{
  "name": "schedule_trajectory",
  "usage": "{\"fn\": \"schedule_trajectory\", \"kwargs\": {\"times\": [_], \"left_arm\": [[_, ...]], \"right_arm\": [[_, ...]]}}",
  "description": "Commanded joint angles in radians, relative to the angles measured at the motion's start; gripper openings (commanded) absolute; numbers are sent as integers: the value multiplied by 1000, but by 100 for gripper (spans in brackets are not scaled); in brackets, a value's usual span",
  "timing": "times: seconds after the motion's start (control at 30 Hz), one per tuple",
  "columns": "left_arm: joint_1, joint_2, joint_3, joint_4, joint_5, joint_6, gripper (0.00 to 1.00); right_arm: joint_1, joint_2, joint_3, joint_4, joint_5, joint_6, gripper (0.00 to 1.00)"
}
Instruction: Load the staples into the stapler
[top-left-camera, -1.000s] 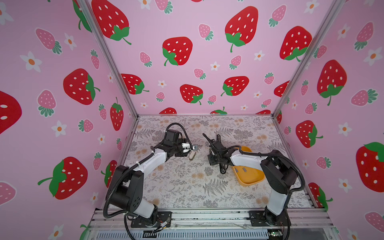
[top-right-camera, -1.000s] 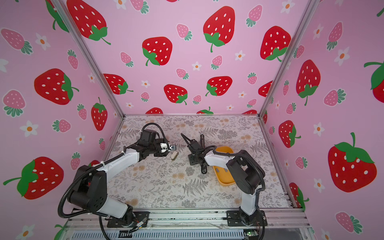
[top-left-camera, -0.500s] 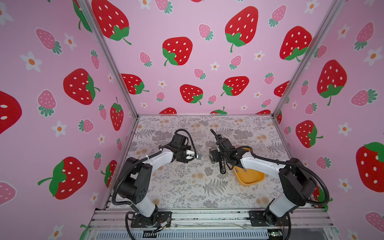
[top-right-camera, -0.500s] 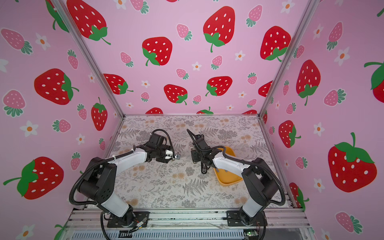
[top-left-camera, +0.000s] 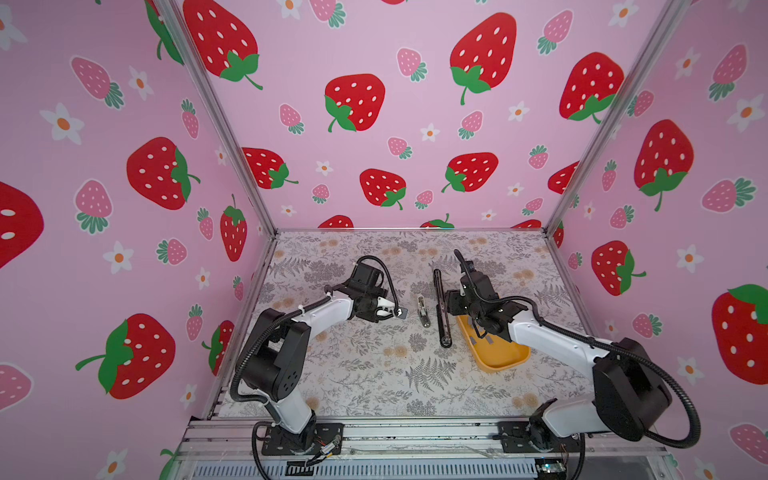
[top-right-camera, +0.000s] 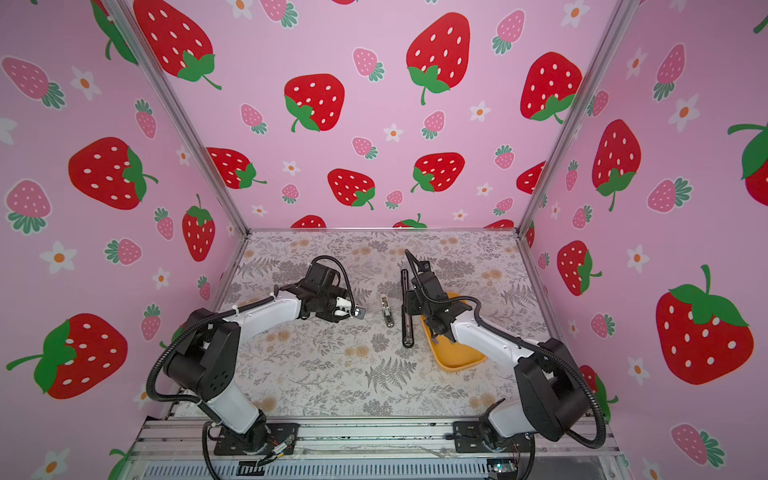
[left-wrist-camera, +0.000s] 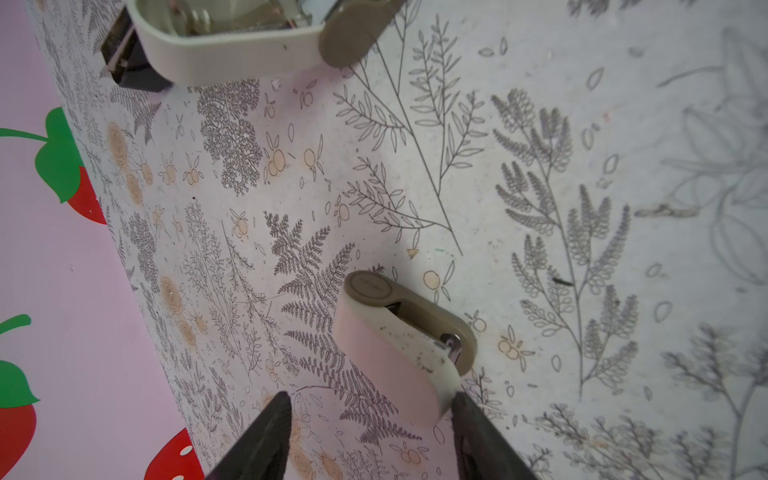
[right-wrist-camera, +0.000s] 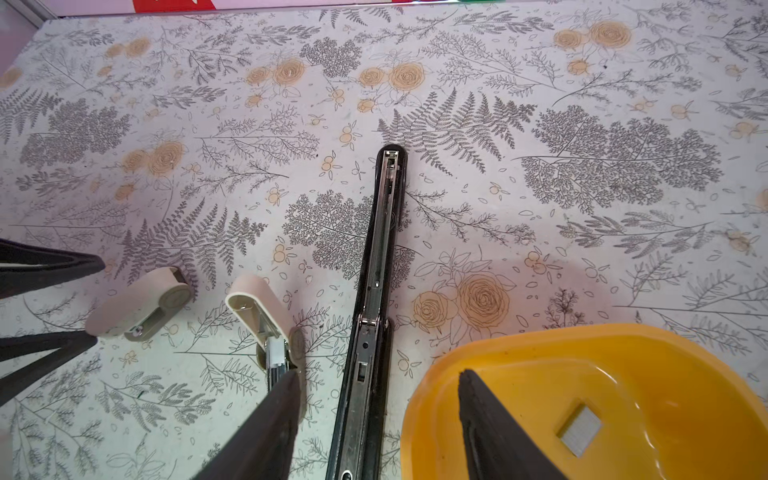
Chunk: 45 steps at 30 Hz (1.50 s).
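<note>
Seen from above, the staples (right-wrist-camera: 579, 432) lie in the yellow tray (right-wrist-camera: 540, 338) at four o'clock from the nearer right claw (right-wrist-camera: 378, 372) (open, empty).

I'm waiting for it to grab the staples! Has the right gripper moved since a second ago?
Yes. In both top views the right gripper has moved rightward, toward the yellow tray, which stayed put. It now hangs at the tray's left edge.
</note>
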Motion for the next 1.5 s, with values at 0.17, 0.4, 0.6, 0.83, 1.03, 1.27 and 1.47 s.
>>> {"fn": "schedule_trajectory", "kwargs": {"times": [0.17,0.4,0.6,0.83,1.03,1.27,1.47], "left_arm": [[-18,26,31,-29,-1,121,63],[-12,55,61,-39,-60,139,63],[6,63,63,-21,-53,150,63],[28,69,50,-18,-44,176,64],[38,106,61,5,-76,159,64],[21,135,90,20,-46,166,64],[-4,153,115,6,0,186,65]], "right_arm": [[-14,-6,-14,23,-42,22,63],[-17,-14,-16,21,-53,22,63],[-19,-16,-16,23,-60,22,63],[-20,2,-14,28,-72,23,63],[-20,11,-14,36,-98,28,63],[-20,42,-13,46,-126,33,63],[-20,64,-12,54,-138,36,64]]}}
